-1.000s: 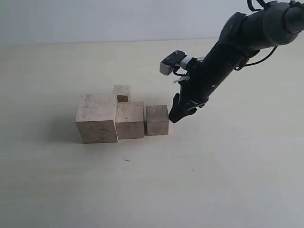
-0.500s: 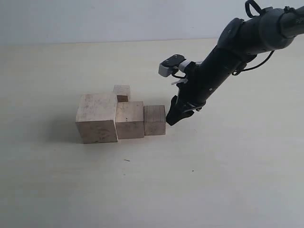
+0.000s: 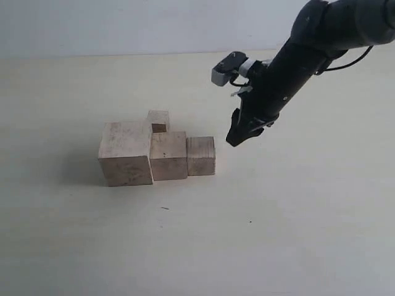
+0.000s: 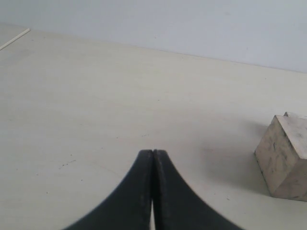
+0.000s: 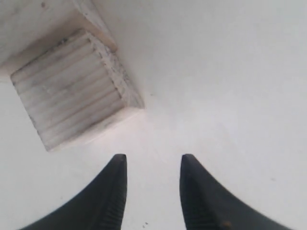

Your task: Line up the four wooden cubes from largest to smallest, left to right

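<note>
Three pale wooden cubes stand touching in a row: the largest cube (image 3: pixel 126 153) on the left, the second cube (image 3: pixel 169 155) beside it, the third cube (image 3: pixel 201 156) at the right end. The smallest cube (image 3: pixel 158 119) sits behind the row, at the seam between the two bigger ones. My right gripper (image 3: pixel 234 139) hangs open and empty just right of the third cube (image 5: pixel 76 88), lifted off the table. My left gripper (image 4: pixel 153 152) is shut on nothing, over bare table, with the largest cube (image 4: pixel 285 158) off to one side. The left arm is out of the exterior view.
The pale table (image 3: pixel 278 216) runs back to a light wall (image 3: pixel 123 24). A white strip (image 4: pixel 14 39) lies near the table's far edge in the left wrist view.
My right gripper nudged the third cube left against the second cube, then drew back up and to the right, away from it. The left gripper shows only now.
</note>
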Robot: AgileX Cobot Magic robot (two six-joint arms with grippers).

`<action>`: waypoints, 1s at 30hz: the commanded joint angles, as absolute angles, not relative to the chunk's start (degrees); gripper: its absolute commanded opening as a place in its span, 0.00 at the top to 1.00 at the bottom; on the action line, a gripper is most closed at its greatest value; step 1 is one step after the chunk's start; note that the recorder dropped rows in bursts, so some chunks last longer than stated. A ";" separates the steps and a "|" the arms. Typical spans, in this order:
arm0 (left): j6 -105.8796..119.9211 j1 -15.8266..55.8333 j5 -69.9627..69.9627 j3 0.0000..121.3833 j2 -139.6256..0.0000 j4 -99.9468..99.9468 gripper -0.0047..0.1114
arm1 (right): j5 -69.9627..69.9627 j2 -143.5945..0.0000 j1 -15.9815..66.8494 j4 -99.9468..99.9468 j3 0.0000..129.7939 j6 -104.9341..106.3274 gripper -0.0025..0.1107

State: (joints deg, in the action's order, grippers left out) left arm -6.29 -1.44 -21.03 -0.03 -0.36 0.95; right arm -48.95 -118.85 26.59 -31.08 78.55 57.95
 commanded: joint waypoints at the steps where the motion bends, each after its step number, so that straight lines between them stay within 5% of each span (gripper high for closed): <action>1: -6.28 -1.12 -20.61 0.00 0.00 0.82 0.96 | -42.70 -112.78 26.65 -29.15 78.79 51.35 0.66; 20: -6.28 -1.12 -20.61 0.00 0.00 0.82 0.96 | -32.57 -109.05 31.13 -45.97 82.53 55.01 0.66; 30: -6.28 -1.12 -20.61 0.00 0.00 0.82 0.96 | -31.26 -117.30 35.30 -38.39 96.32 21.20 0.46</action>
